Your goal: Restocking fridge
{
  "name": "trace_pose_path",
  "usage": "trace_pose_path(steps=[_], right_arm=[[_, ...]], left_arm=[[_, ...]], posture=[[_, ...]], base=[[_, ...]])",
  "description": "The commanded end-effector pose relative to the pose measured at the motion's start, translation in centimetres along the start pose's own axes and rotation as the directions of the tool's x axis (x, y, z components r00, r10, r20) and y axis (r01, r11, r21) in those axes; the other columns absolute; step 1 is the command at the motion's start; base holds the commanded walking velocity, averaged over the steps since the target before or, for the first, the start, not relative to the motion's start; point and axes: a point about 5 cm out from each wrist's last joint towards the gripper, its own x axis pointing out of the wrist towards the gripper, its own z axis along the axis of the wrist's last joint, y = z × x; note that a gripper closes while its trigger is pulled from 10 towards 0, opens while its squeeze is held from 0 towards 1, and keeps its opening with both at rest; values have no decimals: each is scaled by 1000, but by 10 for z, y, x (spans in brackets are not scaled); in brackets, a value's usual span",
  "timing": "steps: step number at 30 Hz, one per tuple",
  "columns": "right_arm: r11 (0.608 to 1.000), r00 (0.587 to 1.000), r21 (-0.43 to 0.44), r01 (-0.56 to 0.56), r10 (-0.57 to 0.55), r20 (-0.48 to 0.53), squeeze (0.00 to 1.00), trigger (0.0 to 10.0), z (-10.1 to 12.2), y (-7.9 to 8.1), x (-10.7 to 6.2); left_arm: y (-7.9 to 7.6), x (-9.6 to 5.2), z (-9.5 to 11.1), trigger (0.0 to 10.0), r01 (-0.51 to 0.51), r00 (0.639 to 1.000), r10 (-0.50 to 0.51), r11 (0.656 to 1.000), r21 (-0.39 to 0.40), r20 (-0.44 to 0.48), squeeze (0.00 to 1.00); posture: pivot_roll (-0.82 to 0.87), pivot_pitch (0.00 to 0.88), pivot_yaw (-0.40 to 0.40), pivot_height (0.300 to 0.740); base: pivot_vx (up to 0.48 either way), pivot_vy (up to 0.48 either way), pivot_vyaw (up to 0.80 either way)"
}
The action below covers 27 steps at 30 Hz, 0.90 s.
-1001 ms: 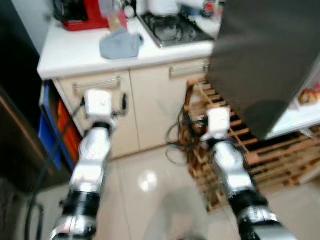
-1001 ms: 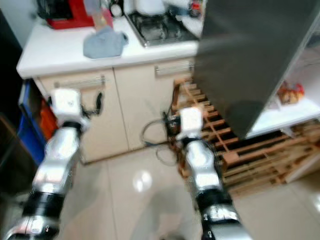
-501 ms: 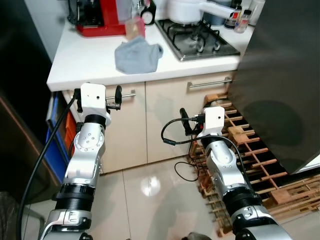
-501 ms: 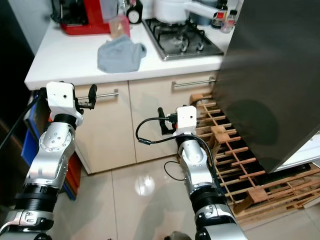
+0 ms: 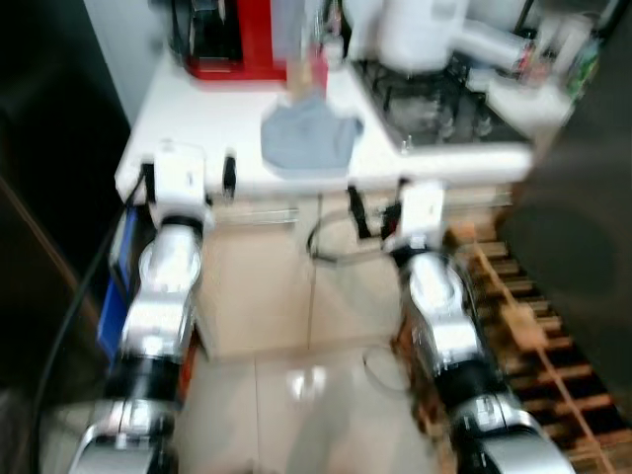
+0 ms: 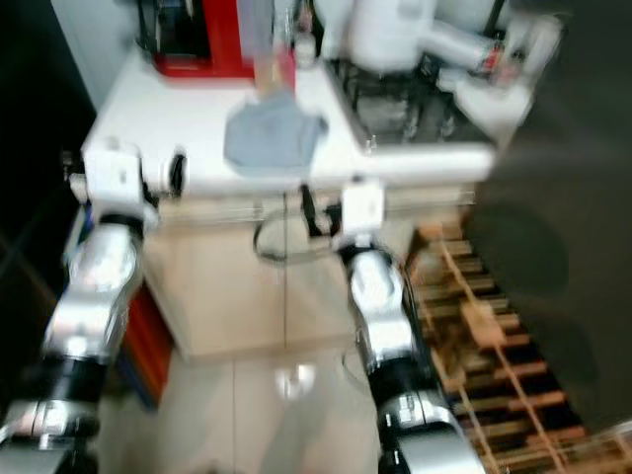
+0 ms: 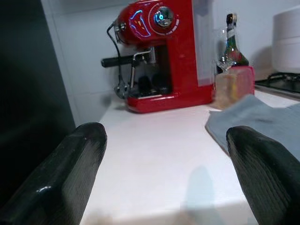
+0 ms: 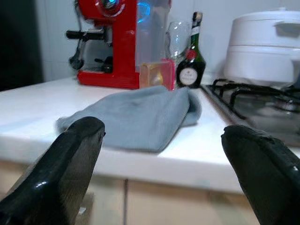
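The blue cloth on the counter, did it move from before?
No. The blue cloth lies beside the hob, in front of the red coffee machine, as earlier; the camera moved.

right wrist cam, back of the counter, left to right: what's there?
red coffee machine → wine glass → dark green bottle → white pot on the hob. The grey cloth lies in front, nearer the camera.

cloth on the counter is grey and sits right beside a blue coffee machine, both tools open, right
Not quite: the coffee machine is red, as the left wrist view shows. The cloth is grey, on the counter, and the left tool and right tool are open.
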Motion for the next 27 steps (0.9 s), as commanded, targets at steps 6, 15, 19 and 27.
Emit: trace_pose_path(steps=[6,15,19,27], right_arm=[[999,997,-10,42,-42,60,0,10000,13,-12,3],[997,993,-34,69,-65,97,0,10000,21,-15,3],[997,991,-39,73,-69,113,0,10000,25,-16,5],[998,984,-35,56,-49,173,0,10000,39,-11,8]], left_arm=[[-3,15,27,10000,27,993,-27,1000,9,112,0],[-10,28,49,10000,86,976,-89,996,23,200,0],[-6,41,72,10000,119,957,-124,992,36,263,0],[29,70,111,10000,40,955,-31,999,-27,296,0]], posture=[[-67,0,-5,740],[-68,0,-7,740],[-71,0,-6,740],[-76,0,11,740]], base=[[480,0,0],[480,0,-333],[480,0,0],[480,0,0]])
